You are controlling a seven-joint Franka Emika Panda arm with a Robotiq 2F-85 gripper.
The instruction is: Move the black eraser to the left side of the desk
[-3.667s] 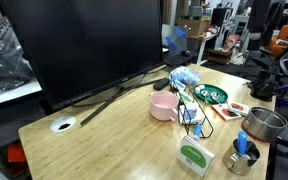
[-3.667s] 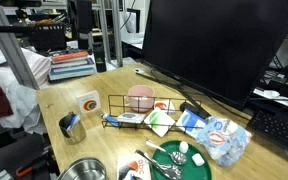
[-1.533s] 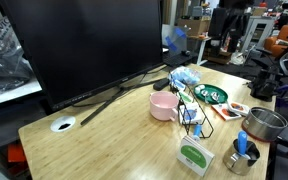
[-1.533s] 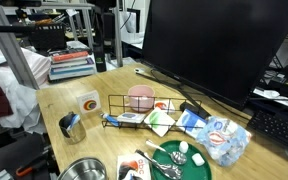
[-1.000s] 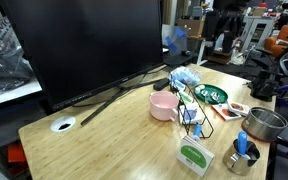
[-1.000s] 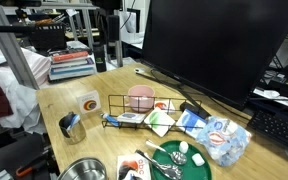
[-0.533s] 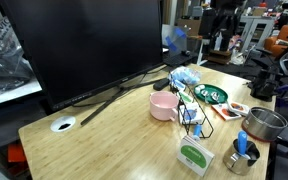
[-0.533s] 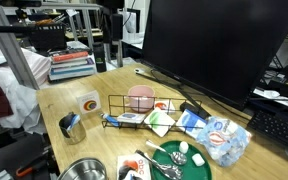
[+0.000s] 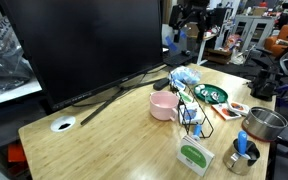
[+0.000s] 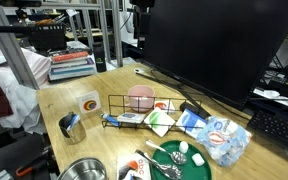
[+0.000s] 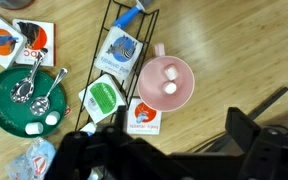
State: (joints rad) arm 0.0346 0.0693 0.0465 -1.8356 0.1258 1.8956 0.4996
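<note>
The black eraser [image 9: 161, 86] is a small dark chunk lying on the light-wood desk [image 9: 114, 135] between the monitor-stand leg and the pink bowl. It also shows in an exterior view [image 10: 190, 107] just past the wire rack. My gripper [image 9: 191, 16] hangs high above the desk's far end, well above the eraser, and shows at the top edge in an exterior view [image 10: 142, 8]. In the wrist view my gripper [image 11: 164, 150] has its black fingers apart with nothing between them. The eraser does not show in the wrist view.
A big black monitor [image 9: 84, 45] fills the back of the desk, its stand leg [image 9: 119, 95] running across the wood. A pink bowl [image 9: 164, 105], a wire rack [image 9: 194, 112], a green plate [image 9: 211, 94], a metal pot [image 9: 264, 123] and a metal cup [image 9: 242, 158] crowd one end. A white grommet [image 9: 63, 125] marks the opposite end.
My arm has swung sideways high above the desk, toward the monitor side. Nothing on the desk has moved.
</note>
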